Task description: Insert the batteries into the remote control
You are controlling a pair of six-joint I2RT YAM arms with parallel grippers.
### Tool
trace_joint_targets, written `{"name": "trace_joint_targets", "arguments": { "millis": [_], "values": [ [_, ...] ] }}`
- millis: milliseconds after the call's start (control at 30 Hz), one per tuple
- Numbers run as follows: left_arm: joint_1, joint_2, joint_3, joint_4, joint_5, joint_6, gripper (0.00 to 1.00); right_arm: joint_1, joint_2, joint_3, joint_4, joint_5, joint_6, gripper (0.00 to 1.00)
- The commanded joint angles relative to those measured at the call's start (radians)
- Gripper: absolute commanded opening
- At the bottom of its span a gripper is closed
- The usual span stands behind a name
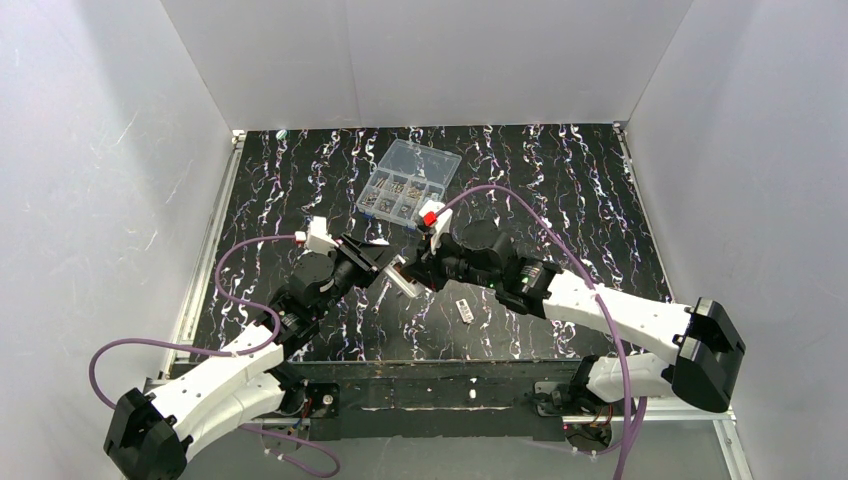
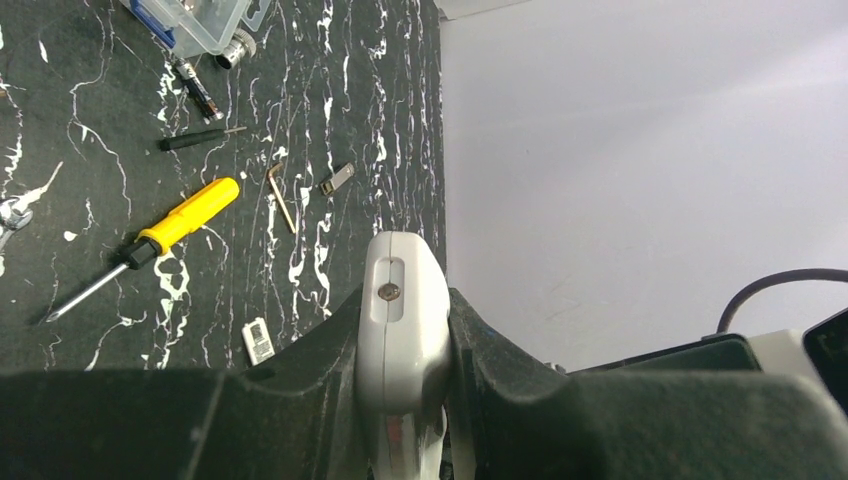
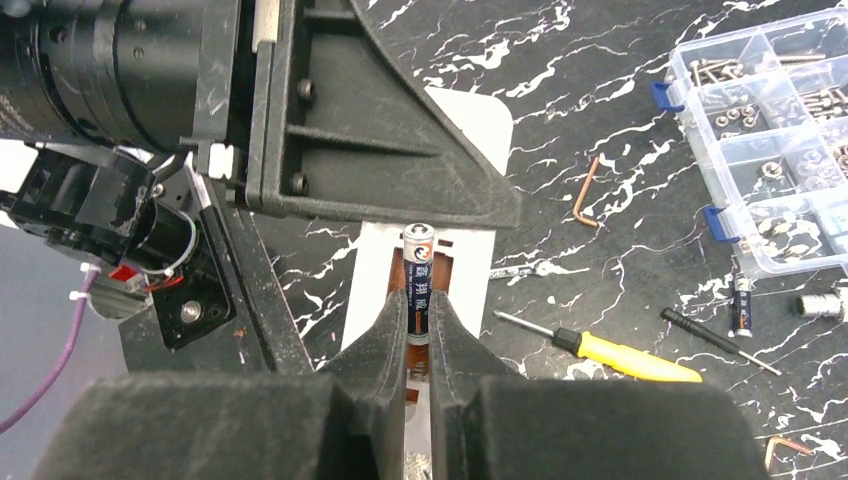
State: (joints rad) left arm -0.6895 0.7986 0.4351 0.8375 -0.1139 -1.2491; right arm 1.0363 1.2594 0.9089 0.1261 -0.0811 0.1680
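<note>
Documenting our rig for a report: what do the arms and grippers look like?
The left arm and right arm have white shells and black joints. The left gripper and right gripper are matte black. Each arm trails a purple cable; a red tab marks the right wrist.

High rear overview — close wrist views, shared tabletop (image 1: 600, 200)

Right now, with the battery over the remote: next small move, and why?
Probably ease the right gripper down to press the battery into the remote's open bay. The battery lies lengthwise over the bay, pinched between the jaws, and the left gripper clamps the remote, so it looks lined up.
</note>
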Motion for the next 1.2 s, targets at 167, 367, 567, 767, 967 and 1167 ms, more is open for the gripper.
{"name": "trace_joint_targets", "arguments": {
  "millis": [167, 367, 567, 767, 967, 1167],
  "values": [
    [-0.005, -0.024, 0.027, 0.083, -0.017, -0.005, 0.0, 0.031, 0.001, 0.033, -0.062, 0.032, -0.028, 0.08],
    [-0.005, -0.023, 0.026, 0.084, -0.012, -0.003, 0.0, 0.036, -0.008, 0.025, -0.051, 0.075, -0.034, 0.08],
    [-0.005, -0.018, 0.022, 0.096, 0.0, -0.006, 0.0, 0.041, -0.016, 0.022, -0.024, 0.143, -0.059, 0.11],
    [-0.005, -0.016, 0.012, 0.106, 0.0, -0.013, 0.0, 0.053, -0.018, 0.021, -0.01, 0.155, -0.093, 0.12],
    [-0.005, -0.014, 0.006, 0.108, 0.0, -0.017, 0.0, 0.068, -0.037, 0.004, 0.02, 0.163, -0.116, 0.14],
    [-0.005, -0.004, 0.0, 0.122, 0.003, -0.023, 0.0, 0.074, -0.05, -0.004, 0.029, 0.19, -0.129, 0.2]
  ]
}}
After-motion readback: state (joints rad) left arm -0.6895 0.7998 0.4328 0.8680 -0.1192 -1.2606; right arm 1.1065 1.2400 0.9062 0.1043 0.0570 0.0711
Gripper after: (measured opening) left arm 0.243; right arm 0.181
